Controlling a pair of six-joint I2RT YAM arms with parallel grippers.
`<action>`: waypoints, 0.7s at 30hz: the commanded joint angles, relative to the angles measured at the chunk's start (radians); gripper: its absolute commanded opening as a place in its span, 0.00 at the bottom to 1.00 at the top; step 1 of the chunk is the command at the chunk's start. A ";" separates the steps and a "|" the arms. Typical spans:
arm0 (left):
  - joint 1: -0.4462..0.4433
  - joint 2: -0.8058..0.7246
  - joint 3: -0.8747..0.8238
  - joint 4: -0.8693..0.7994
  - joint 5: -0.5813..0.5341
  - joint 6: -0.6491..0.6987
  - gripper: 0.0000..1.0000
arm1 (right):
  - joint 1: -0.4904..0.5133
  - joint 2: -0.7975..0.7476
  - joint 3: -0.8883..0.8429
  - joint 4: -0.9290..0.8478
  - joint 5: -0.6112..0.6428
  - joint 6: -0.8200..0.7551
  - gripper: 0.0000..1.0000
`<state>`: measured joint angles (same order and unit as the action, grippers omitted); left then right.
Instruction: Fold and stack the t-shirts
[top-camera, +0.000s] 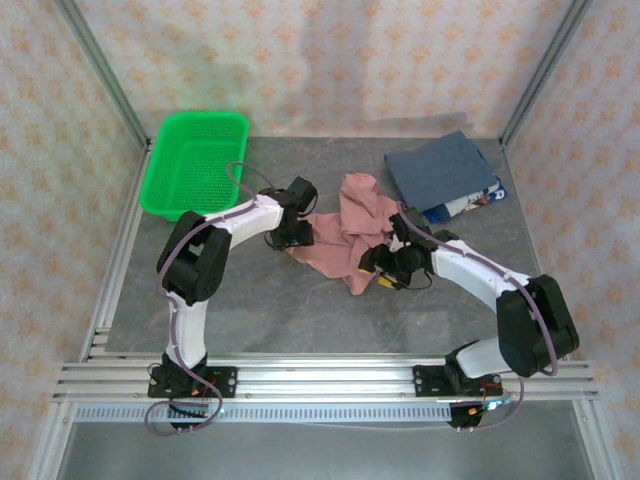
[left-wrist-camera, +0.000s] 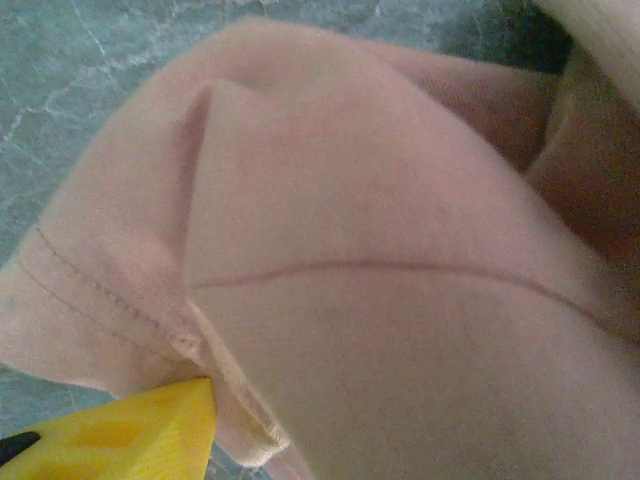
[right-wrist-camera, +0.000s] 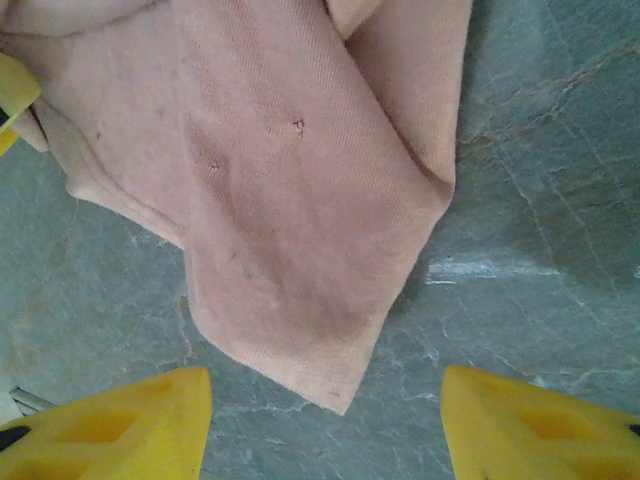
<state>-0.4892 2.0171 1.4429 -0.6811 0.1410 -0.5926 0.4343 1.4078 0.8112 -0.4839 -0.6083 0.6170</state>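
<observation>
Though crumpled, t-shirt (top-camera: 340, 240) below right tool (right-wrist-camera: 327, 378)

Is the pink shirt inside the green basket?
No, the pink shirt lies crumpled on the table, apart from the green basket at the far left.

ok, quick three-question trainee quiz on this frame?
1. True or false: the right gripper has its jaws open above a corner of the pink t-shirt.
2. Where does the folded blue t-shirt lie? A. near left corner; B. far right of the table; C. middle, under the pink one.
3. Which garment lies crumpled, not yet folded?
Key: 1 true; 2 B; 3 the pink t-shirt.
</observation>
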 joint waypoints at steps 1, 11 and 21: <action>0.005 -0.003 0.043 -0.010 -0.068 0.014 0.57 | 0.018 0.038 -0.031 0.087 0.024 0.050 0.60; 0.025 -0.041 0.024 0.025 -0.070 0.015 0.56 | 0.022 0.159 0.016 0.169 0.051 0.070 0.56; 0.036 0.063 0.125 -0.067 -0.142 0.104 0.48 | 0.024 0.208 0.019 0.196 0.067 0.084 0.51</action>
<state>-0.4557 2.0399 1.5318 -0.6914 0.0582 -0.5385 0.4511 1.5963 0.8116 -0.3210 -0.5755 0.6884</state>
